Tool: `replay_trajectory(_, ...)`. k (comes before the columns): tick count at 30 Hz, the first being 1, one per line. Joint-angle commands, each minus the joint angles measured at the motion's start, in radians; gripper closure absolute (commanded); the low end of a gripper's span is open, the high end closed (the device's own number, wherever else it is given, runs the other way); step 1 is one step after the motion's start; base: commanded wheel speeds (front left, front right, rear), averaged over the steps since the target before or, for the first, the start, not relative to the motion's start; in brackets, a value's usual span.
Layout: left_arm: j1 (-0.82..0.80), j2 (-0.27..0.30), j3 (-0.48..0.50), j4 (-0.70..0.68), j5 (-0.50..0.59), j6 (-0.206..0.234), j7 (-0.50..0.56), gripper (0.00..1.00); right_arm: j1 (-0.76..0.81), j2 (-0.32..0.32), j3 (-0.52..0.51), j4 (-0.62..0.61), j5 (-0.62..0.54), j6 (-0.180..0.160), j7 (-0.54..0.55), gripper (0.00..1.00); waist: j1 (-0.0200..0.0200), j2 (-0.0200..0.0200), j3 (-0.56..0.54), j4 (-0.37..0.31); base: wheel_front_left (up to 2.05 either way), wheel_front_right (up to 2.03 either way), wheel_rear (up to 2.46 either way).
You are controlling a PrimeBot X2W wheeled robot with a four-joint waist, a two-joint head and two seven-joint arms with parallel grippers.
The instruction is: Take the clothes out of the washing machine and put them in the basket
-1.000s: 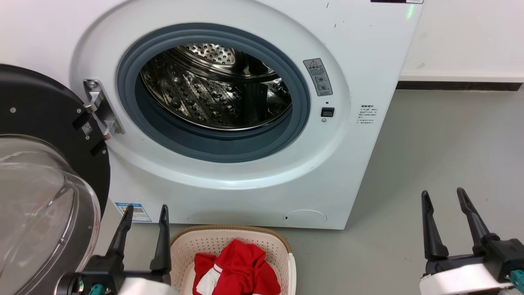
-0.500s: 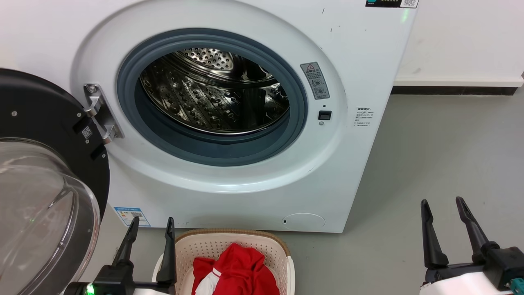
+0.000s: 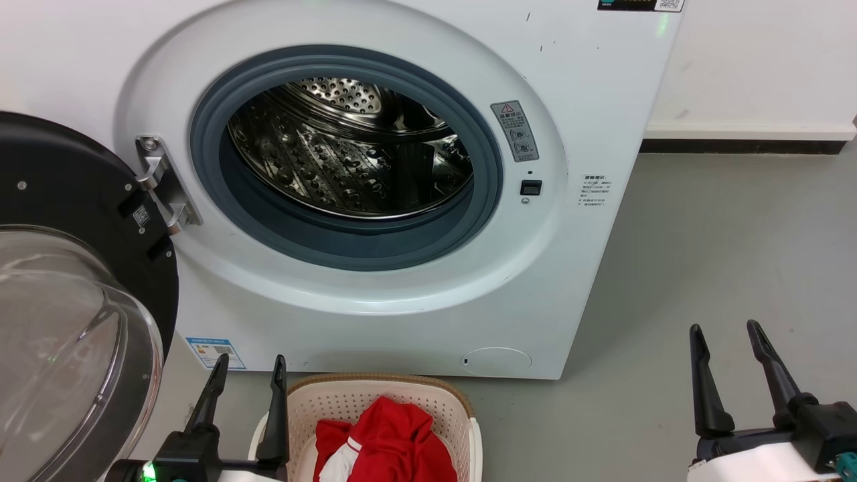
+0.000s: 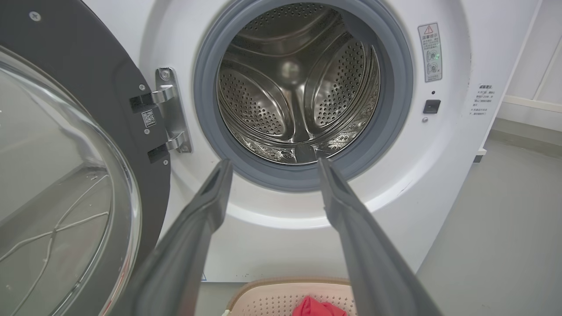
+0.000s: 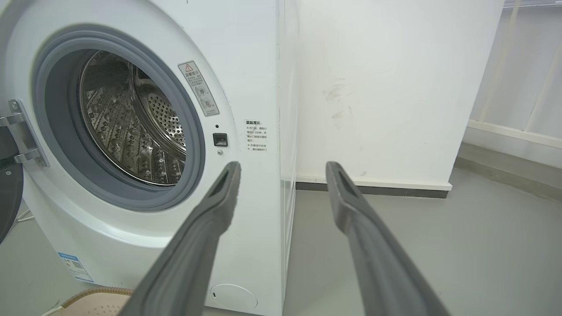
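The white washing machine (image 3: 589,268) stands in front of me with its black-framed glass door (image 3: 67,321) swung open to the left. Its steel drum (image 3: 348,147) holds nothing I can see; the left wrist view looks straight into the drum (image 4: 298,83). Red clothes (image 3: 388,442) with a white panel lie in the cream basket (image 3: 462,422) on the floor below the porthole, and a red bit of the clothes (image 4: 318,307) shows in the basket (image 4: 263,298). My left gripper (image 3: 248,365) is open just left of the basket. My right gripper (image 3: 723,331) is open over the floor at the right.
Grey floor (image 3: 723,241) stretches to the right of the machine up to a white wall (image 3: 756,60) with a dark baseboard. The open door takes up the space at my left. The machine's right side panel (image 5: 287,131) faces that open floor.
The head camera tipped slightly, so the picture slid down a little. Both grippers stay open and sit a bit lower in the picture. The clothes and basket have not moved.
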Motion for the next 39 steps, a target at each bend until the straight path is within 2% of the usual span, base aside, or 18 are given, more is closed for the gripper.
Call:
replay_trajectory(1, -0.010, -0.002, 0.001, 0.001, 0.003, -0.005, -0.003, 0.00, -0.011, 0.000, 0.000, 0.001, -0.007, -0.001, -0.002, 0.00, 0.0000, -0.0001, 0.000, 0.000, 0.00, 0.00, 0.00)
replay_trajectory(14, -0.014, -0.004, 0.006, 0.013, -0.005, -0.007, -0.003, 0.00, -0.013, 0.000, 0.000, -0.004, -0.008, -0.001, -0.002, 0.00, 0.0000, -0.0001, 0.005, -0.006, 0.00, 0.00, 0.00)
replay_trajectory(15, -0.004, -0.002, 0.003, 0.015, -0.003, -0.007, 0.000, 1.00, -0.003, 0.000, 0.001, 0.002, -0.001, 0.000, 0.000, 1.00, 0.0000, -0.0001, 0.005, -0.006, 0.00, 0.00, 0.00)
replay_trajectory(19, 0.007, -0.003, 0.003, 0.052, -0.017, -0.008, 0.009, 1.00, 0.012, 0.002, 0.005, 0.034, 0.014, 0.000, 0.003, 1.00, 0.0000, -0.0001, 0.005, -0.007, 0.00, 0.00, 0.00)
replay_trajectory(39, -0.056, -0.003, 0.030, 0.094, -0.416, -0.021, 0.104, 1.00, -0.046, -0.016, 0.012, 0.086, 0.433, 0.000, 0.082, 1.00, 0.0000, -0.0001, 0.006, -0.008, 0.00, 0.00, 0.00)
